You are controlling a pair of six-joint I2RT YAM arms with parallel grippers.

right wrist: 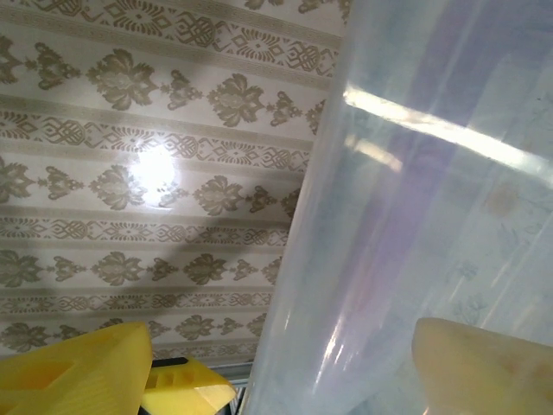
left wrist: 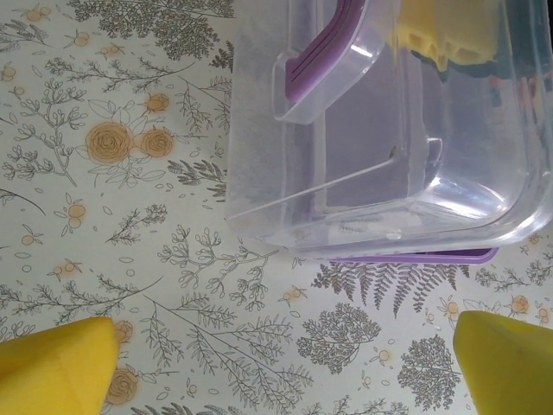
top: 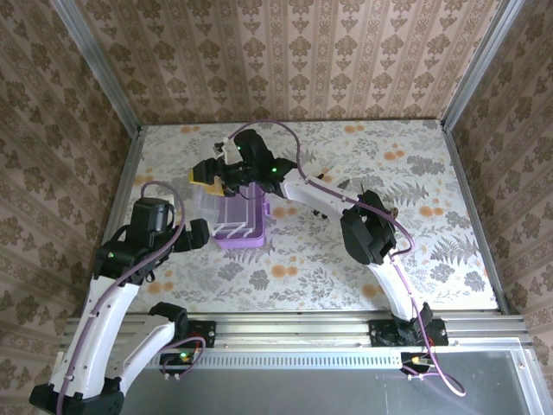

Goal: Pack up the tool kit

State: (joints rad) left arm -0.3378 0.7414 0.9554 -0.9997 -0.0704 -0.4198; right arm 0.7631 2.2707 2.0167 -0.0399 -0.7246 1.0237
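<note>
- floral-printed table (top: 353,281) under the lilac case (top: 244,233); wallpapered walls (top: 302,60) behind the case and to both sides of it.
- right arm (top: 328,201), white with black joints, stretched from the near right of the case across to its far side.
- left arm (top: 130,259) bent up on the left of the case, wrist turned toward it.
- the case itself: small and rectangular, left of the table's middle, purple base (left wrist: 415,256) flat on the cloth, standing open.
- clear lid (left wrist: 371,164) raised at the left side of the case, tilted, with only a thin strip of the base peeking out below it in the left wrist view.
- right gripper (top: 206,177) at the far left corner of the case, up at the lid.
  - jaws set wide and straddling a wall of the lid.
  - one yellow finger (right wrist: 78,372) on the open side of the plastic, the other showing pale through it.
  - cannot tell whether either pad presses on the plastic.
- left gripper (top: 197,233) just left of the case and apart from it.
  - spread to its fullest, holding nothing and touching nothing.
  - yellow fingertips (left wrist: 52,372) in the bottom corners of the left wrist view, bare cloth between them, the lid beyond.
- purple handle (left wrist: 333,43) curved along the lid's edge, seen through the clear plastic.
</note>
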